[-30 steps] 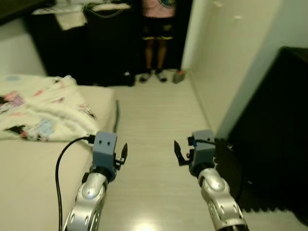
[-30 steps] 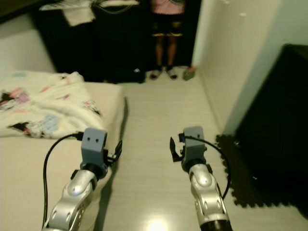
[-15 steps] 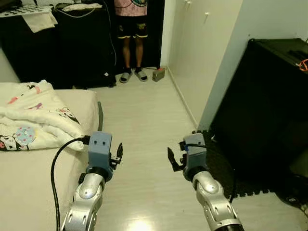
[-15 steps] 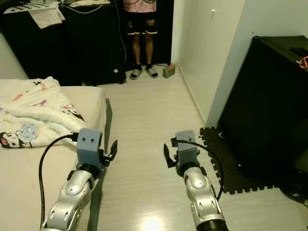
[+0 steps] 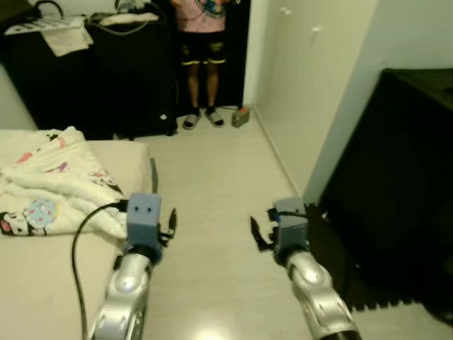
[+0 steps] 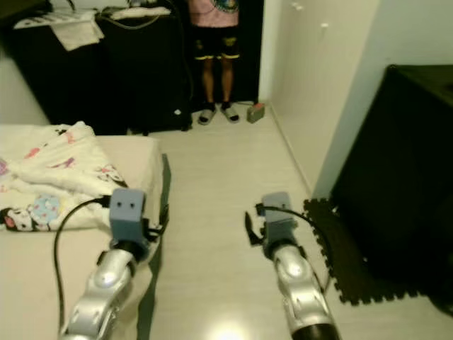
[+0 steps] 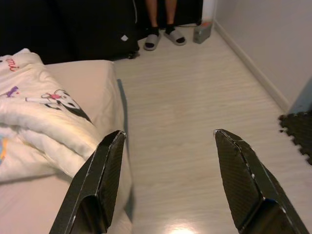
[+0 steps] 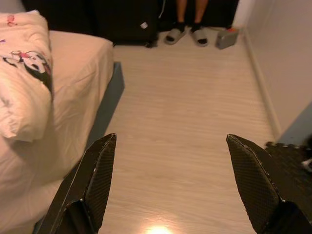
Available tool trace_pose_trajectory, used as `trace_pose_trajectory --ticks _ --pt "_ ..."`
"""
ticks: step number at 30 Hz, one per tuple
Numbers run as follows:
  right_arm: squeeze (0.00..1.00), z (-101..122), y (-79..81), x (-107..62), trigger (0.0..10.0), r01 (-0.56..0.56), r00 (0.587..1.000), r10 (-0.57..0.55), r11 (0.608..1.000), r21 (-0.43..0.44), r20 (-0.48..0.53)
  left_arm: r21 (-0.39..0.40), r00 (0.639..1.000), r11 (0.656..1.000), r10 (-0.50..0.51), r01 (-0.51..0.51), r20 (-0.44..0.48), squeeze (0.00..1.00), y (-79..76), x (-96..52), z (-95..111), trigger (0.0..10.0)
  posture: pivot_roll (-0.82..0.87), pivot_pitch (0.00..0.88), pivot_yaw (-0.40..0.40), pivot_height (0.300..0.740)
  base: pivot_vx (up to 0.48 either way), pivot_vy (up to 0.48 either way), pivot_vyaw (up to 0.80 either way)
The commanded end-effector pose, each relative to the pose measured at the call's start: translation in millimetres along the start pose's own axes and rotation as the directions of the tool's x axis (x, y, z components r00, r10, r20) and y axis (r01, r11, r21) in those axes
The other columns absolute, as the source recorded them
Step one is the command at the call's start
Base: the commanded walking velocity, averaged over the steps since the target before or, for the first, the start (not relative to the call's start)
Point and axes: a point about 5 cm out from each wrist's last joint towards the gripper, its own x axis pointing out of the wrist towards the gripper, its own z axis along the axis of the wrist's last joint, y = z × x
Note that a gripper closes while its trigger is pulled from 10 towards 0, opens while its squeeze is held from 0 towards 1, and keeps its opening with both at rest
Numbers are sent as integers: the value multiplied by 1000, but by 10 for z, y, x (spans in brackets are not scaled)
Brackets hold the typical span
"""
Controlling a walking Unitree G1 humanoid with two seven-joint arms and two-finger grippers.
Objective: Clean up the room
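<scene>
White cartoon-print blanket point(image 5: 49, 191) lies crumpled on bed point(image 5: 42, 283).

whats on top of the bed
A rumpled white blanket with cartoon prints lies heaped on the bed; the rest of the mattress is bare. What the blanket covers cannot be seen.

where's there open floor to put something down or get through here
The pale wood floor is bare between the bed on the left and the white wall on the right. Both grippers, left gripper and right gripper, hang open above it. It gets crowded at the far end: a person, a small box, the black suitcase. The foam mat edges the right.
</scene>
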Motion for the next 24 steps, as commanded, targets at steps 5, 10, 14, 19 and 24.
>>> trace_pose_trajectory --ticks 5,10,14,19,24 --pt "0 -35 -101 -31 10000 32 999 -32 999 4 -15 -18 1000 1000 -17 17 -13 0 -59 -8 -20 10000 -65 109 10 740 455 0 0" --pt "0 -33 -105 -27 10000 32 999 -32 999 5 -16 -23 1000 1000 -14 13 -14 0 -53 -7 -21 10000 -65 109 10 740 460 0 0" --pt "0 -33 -99 -23 10000 31 999 -31 1000 6 -15 -25 1000 1000 -17 16 -14 0 -48 -9 -25 10000 -64 110 10 740 456 0 0" --pt "0 -30 -97 -19 10000 31 999 -31 999 6 -15 -32 1000 999 -22 22 -17 0 -47 -7 -27 10000 -63 109 10 740 458 0 0" --pt "0 -32 -93 -20 10000 33 999 -33 999 11 -15 -46 1000 999 -25 25 -17 0 -49 -12 -23 10000 -62 110 10 740 455 0 0"
